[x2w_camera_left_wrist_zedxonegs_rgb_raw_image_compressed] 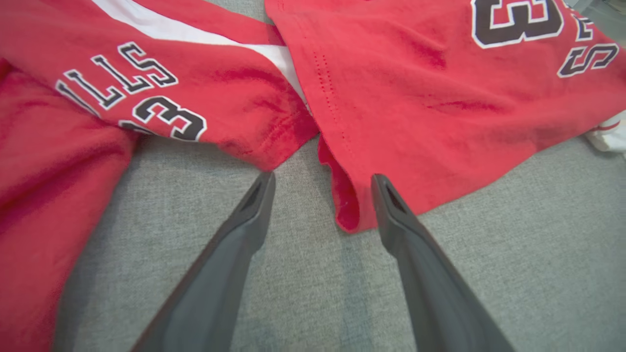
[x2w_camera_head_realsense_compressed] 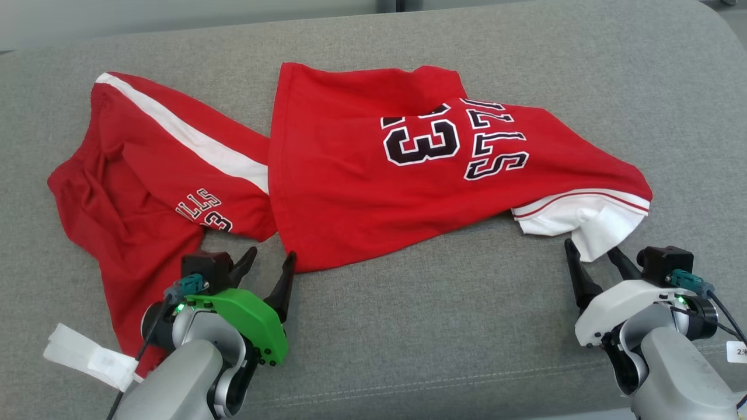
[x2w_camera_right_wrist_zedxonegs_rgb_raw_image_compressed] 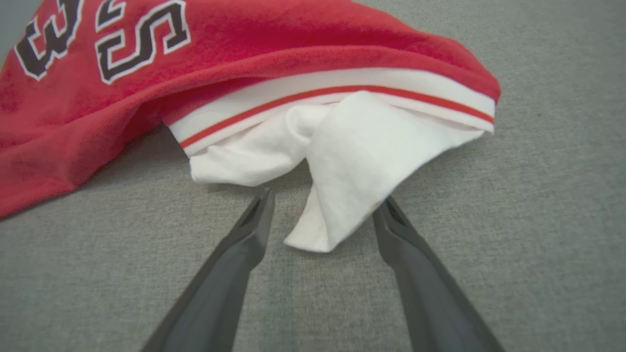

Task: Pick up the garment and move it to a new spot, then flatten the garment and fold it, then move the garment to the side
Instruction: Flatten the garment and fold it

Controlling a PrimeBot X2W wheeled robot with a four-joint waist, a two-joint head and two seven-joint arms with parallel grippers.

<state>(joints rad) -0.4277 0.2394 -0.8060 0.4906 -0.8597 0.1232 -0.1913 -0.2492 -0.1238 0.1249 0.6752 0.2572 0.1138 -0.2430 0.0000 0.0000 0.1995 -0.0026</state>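
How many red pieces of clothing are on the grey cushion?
2. The red jersey shirt lies across the middle and right; the red shorts lie at the left, their edge tucked under the shirt. Others could hide underneath.

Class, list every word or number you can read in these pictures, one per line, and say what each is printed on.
"23": on the red shirt, turned sideways in the head view.
"LLS": beside it on the shirt; the earlier letters are lost in a fold.
"LLS" and "3": on the red shorts; the rest is hidden.
Small white tag at the head view's right edge: starts with "2", rest too small.
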